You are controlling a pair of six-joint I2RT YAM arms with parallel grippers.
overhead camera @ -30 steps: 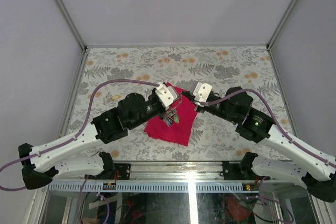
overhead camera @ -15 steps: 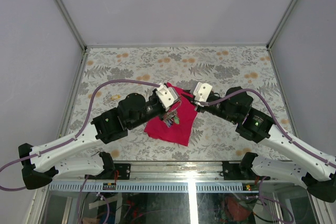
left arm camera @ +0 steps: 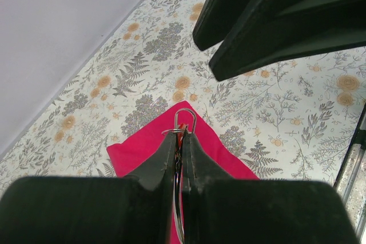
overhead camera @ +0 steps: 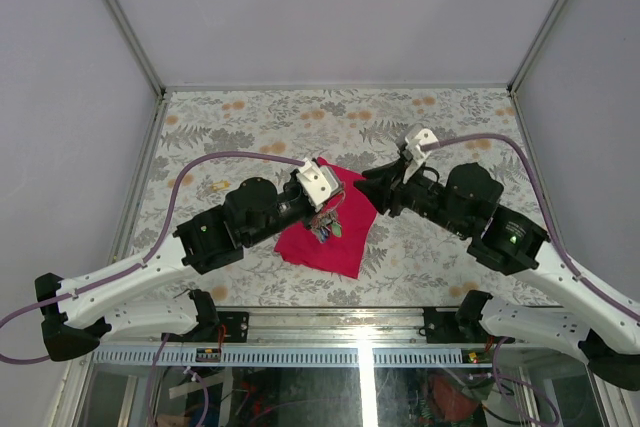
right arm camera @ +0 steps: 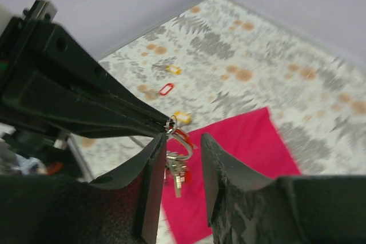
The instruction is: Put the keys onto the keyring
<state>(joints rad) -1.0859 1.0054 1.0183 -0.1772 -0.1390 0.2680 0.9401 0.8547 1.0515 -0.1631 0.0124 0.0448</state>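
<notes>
From above, the left gripper (overhead camera: 332, 203) holds the keyring (overhead camera: 325, 226) over the magenta cloth (overhead camera: 342, 249), its bunch of keys dangling; the right gripper (overhead camera: 368, 191) is just beside it, not touching. The left wrist view shows that gripper's jaws pressed together on the ring's wire loop. In the right wrist view the right gripper's fingers are spread, nothing pinched between them, with the keyring hanging just beyond their tips.
</notes>
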